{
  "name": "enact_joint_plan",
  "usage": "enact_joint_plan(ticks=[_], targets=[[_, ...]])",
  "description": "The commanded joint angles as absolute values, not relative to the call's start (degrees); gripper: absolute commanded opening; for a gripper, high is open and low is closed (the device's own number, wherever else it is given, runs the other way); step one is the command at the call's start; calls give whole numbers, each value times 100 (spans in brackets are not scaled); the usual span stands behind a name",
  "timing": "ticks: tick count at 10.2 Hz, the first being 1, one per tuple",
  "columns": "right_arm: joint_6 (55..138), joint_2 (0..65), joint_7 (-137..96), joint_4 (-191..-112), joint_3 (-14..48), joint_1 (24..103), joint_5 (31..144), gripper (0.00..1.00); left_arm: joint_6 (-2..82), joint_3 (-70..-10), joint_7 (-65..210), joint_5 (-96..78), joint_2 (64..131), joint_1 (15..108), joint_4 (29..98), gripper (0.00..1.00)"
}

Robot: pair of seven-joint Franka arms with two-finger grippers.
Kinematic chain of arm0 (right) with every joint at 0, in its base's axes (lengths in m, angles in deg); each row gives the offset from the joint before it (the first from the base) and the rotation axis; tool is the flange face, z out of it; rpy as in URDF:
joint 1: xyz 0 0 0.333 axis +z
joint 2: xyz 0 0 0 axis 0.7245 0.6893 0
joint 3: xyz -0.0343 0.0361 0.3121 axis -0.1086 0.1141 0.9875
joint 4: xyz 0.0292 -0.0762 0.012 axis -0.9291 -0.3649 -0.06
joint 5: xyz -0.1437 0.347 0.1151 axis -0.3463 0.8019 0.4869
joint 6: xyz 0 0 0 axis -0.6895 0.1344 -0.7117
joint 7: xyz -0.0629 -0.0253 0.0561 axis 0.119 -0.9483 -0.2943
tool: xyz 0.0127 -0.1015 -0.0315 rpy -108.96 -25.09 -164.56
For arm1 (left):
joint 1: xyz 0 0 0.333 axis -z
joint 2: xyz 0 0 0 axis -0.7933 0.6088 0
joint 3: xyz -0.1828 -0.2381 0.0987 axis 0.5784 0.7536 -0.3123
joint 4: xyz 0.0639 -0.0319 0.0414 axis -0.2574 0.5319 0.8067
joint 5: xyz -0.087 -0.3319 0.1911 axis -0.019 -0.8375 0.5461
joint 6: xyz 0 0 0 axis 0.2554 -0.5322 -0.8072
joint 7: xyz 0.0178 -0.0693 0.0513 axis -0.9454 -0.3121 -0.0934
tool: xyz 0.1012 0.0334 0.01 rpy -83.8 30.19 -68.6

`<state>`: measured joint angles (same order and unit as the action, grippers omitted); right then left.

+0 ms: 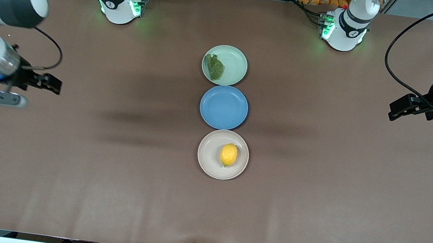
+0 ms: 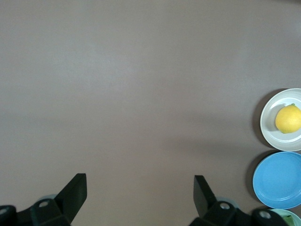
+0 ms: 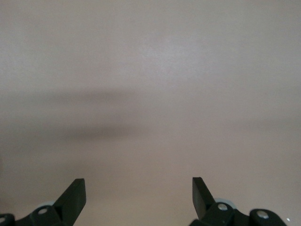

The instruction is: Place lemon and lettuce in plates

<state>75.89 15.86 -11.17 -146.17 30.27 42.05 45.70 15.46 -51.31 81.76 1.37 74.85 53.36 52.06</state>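
Observation:
The yellow lemon (image 1: 229,154) lies in the beige-white plate (image 1: 207,163), the plate nearest the front camera. The dark green lettuce (image 1: 214,67) rests in the mint green plate (image 1: 236,60), the one farthest from that camera. My left gripper (image 1: 394,112) hangs open and empty over bare table at the left arm's end. My right gripper (image 1: 57,86) hangs open and empty over bare table at the right arm's end. The left wrist view catches the lemon (image 2: 288,118) on its plate (image 2: 268,121); its fingers (image 2: 75,190) stand wide apart. The right wrist view has only table between its fingers (image 3: 75,197).
A blue round plate (image 1: 223,107) with nothing in it sits between the two other plates, all three in a row at the table's middle. Brown tabletop (image 1: 109,174) spreads on every side. The arm bases (image 1: 119,5) stand along the table's farthest edge from the camera.

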Motion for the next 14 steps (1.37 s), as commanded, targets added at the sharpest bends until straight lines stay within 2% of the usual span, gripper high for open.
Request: enact_joint_plan(ticks=[1, 6, 14], targets=[[6802, 1539, -1157, -13893, 2655, 4263, 4711, 100, 1487, -5109, 8058, 258, 7426, 5302, 5208, 100], [6369, 1373, -1148, -13250, 2196, 4405, 4668, 100, 1487, -5118, 8058, 258, 7417, 5302, 5199, 100], [6447, 1214, -841, -13222, 2072, 4511, 4712, 100, 1487, -5136, 8049, 267, 7417, 5293, 5190, 100]])
